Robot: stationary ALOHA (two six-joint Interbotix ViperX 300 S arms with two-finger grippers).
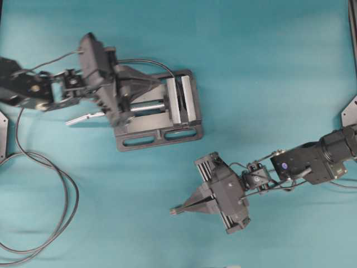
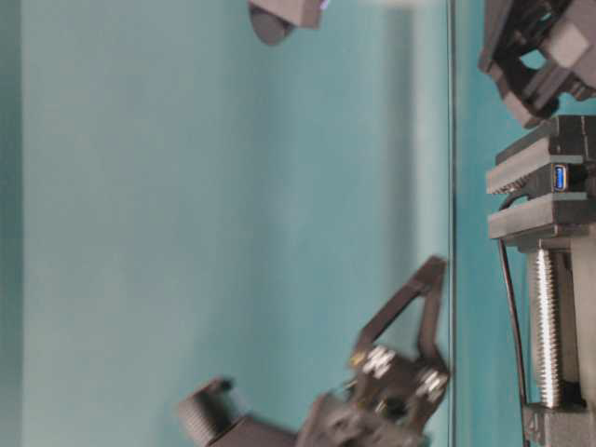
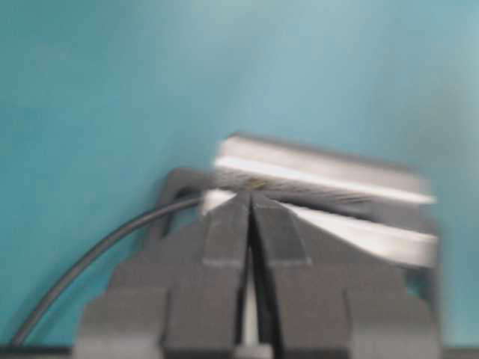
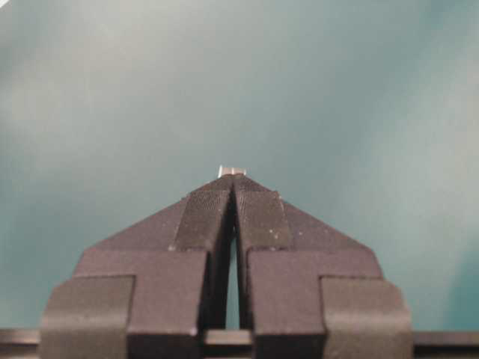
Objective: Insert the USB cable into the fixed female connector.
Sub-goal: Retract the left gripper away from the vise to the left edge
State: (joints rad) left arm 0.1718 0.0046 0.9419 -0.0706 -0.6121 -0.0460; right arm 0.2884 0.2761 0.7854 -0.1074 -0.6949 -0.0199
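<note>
Right jaws (image 4: pixel 233 181) are closed tight. A small metal tip shows just beyond their tips, which we take for the plug of the USB cable (image 4: pixel 232 171), pinched so the tip leads. The cord behind it is not traceable.

The fixed female connector (image 2: pixel 560 177) sits clamped in the vise (image 1: pixel 167 134), blue mouth facing out, so it should resist a push.

Left jaws (image 3: pixel 251 198) are narrow, tips meeting, hanging over the vise. We cannot tell if they pinch anything. The grey-black cable (image 3: pixel 90 254) arcs past their left side.

Room: bare worktop (image 1: pixel 268 67) lies ahead of the right jaws, with the vise well apart. The left arm crowds the vise top, so we judge the approach tightest there.
</note>
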